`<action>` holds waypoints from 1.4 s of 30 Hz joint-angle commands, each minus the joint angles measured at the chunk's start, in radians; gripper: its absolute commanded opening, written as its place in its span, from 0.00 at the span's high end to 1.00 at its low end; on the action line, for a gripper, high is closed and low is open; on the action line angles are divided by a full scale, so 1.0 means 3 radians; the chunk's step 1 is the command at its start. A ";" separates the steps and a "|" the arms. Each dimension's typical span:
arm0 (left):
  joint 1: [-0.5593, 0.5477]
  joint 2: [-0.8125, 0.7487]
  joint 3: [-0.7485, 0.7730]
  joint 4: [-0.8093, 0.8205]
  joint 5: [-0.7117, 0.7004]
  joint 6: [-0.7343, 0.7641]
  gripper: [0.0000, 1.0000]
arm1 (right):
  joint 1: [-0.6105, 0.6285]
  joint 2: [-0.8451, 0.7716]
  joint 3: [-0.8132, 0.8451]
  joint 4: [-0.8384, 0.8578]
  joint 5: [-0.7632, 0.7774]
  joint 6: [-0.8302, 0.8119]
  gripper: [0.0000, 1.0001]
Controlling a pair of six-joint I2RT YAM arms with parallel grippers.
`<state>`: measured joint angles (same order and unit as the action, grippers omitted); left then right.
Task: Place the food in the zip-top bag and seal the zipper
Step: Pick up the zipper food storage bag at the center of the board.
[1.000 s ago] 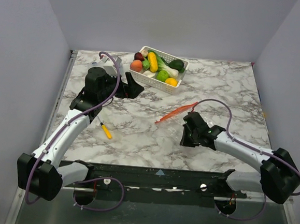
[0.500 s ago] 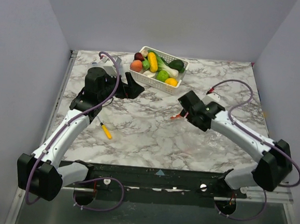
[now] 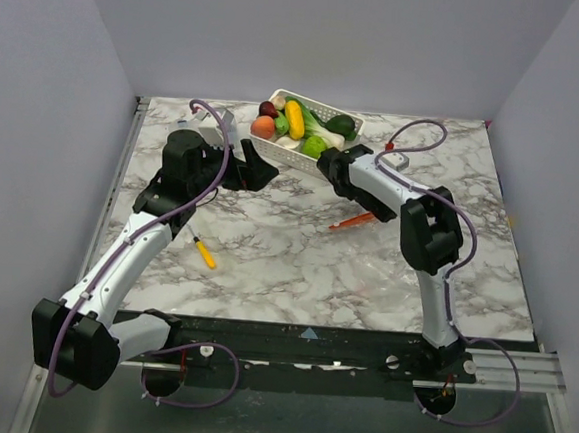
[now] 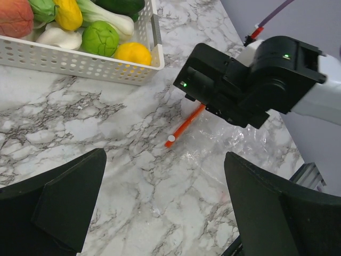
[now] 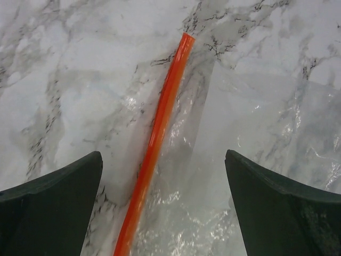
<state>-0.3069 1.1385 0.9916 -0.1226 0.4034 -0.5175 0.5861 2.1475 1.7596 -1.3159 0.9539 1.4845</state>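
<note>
The food (image 3: 295,120) lies heaped in a white slotted basket (image 3: 336,162) at the back: yellow, green, red, orange and dark pieces. The left wrist view shows a green ball (image 4: 99,37) and an orange piece (image 4: 131,52) at the basket's near corner. The zip-top bag (image 5: 256,133) lies flat on the marble, its red-orange zipper (image 5: 158,133) (image 3: 355,220) running along its left edge. My right gripper (image 5: 165,213) (image 3: 335,172) hovers open above the zipper, holding nothing. My left gripper (image 4: 165,213) (image 3: 261,172) hangs open and empty, left of the basket.
A small yellow-handled tool (image 3: 204,253) lies on the marble table (image 3: 266,265) beside the left arm. The right arm's black wrist (image 4: 250,80) stands between the basket and the bag. Grey walls close in the table at the back and sides.
The right gripper has opened, risen and swung from the front centre of the table back toward the basket. The bag now lies free beneath it. The left arm has not moved.
</note>
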 commanded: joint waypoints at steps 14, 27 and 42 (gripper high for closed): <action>0.0057 -0.0052 0.0100 0.0034 0.0217 -0.0077 0.06 | -0.0168 -0.0076 -0.0760 0.0977 -0.0145 -0.0318 0.25; 0.0057 0.0028 0.0113 0.0038 0.0261 -0.0070 0.06 | -0.0165 -0.0902 -0.1388 0.1555 -0.0265 -0.0851 0.99; 0.0052 0.0347 0.0116 0.0272 0.0738 0.0099 0.06 | -0.0173 -0.1980 -0.2516 0.4132 -0.1463 -0.3463 1.00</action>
<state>-0.2947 1.2137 1.0191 -0.1062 0.5232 -0.5167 0.5320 1.5635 1.0119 -0.2810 0.6224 0.6254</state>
